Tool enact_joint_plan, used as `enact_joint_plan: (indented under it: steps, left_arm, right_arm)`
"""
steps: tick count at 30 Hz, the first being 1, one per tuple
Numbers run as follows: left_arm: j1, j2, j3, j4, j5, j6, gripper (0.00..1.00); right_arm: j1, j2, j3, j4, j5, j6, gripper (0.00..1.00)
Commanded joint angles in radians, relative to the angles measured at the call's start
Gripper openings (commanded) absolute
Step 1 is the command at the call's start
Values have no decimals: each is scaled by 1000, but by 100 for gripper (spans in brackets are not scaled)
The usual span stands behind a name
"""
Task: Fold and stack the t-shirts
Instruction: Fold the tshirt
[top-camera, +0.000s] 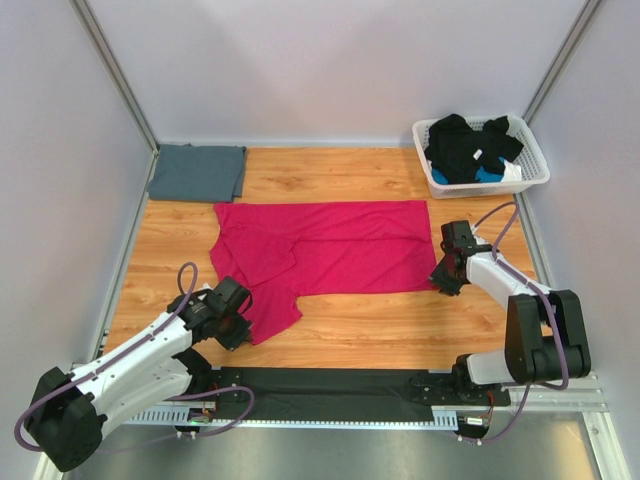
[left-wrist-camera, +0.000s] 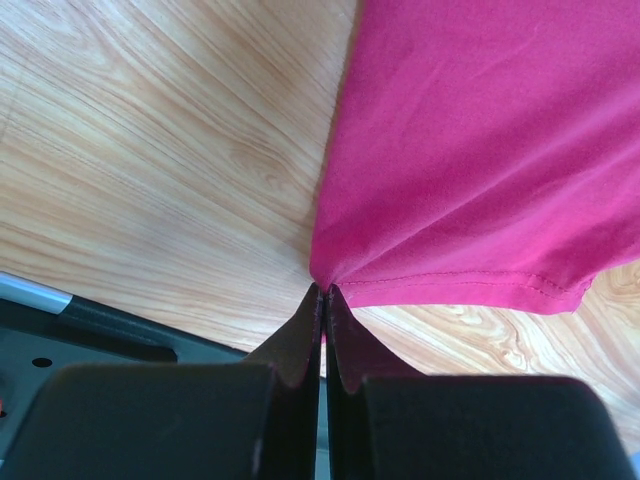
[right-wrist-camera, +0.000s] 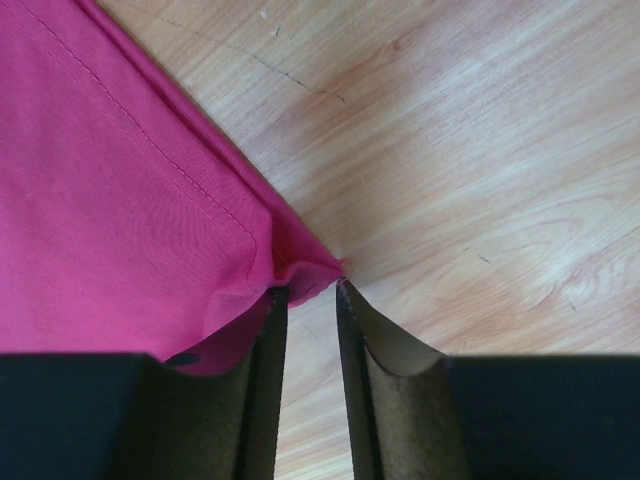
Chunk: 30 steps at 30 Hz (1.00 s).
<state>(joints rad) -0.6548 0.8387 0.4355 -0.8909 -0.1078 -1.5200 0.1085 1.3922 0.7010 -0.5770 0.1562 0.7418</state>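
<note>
top view: magenta t-shirt (top-camera: 330, 250) spread mid-frame on the desk (top-camera: 400, 325), long axis left–right; grey-blue t-shirt (top-camera: 197, 172) folded, upper left. wrist views only — left fingers (left-wrist-camera: 295, 345) pressed together, pinching a magenta hem corner; right fingers (right-wrist-camera: 385, 345) slightly spread at another corner.

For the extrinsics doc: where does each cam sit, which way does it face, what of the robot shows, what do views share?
Top external: above and behind the robot, facing down at the table; left arm, right arm show.
Left wrist: on left arm, facing along left gripper, shut on pink shirt's edge; only fingers show.
Right wrist: on right arm, facing along right gripper, slightly open at the shirt's hem corner; only fingers show.
Shared: all three see pink shirt and table.
</note>
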Motion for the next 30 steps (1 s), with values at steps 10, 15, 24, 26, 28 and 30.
enact_joint_plan:
  steps: [10, 15, 24, 26, 28, 30]
  left_arm:
    - [-2, 2, 106, -83, -56, 40, 0]
    - [-3, 19, 239, -129, -99, 90, 0]
    - [3, 166, 523, -146, -234, 296, 0]
    - [17, 222, 571, -151, -247, 360, 0]
    - [46, 255, 637, -137, -259, 411, 0]
    - [72, 293, 692, -111, -265, 492, 0]
  right_arm:
    - [-4, -18, 20, -16, 66, -36, 0]
    - [-4, -97, 32, -102, 49, -30, 0]
    - [-4, -145, 110, -138, 36, -21, 0]
    - [-4, -119, 138, -133, 36, -16, 0]
    - [-3, -98, 158, -136, 34, -13, 1]
    - [-4, -65, 187, -136, 37, -7, 1]
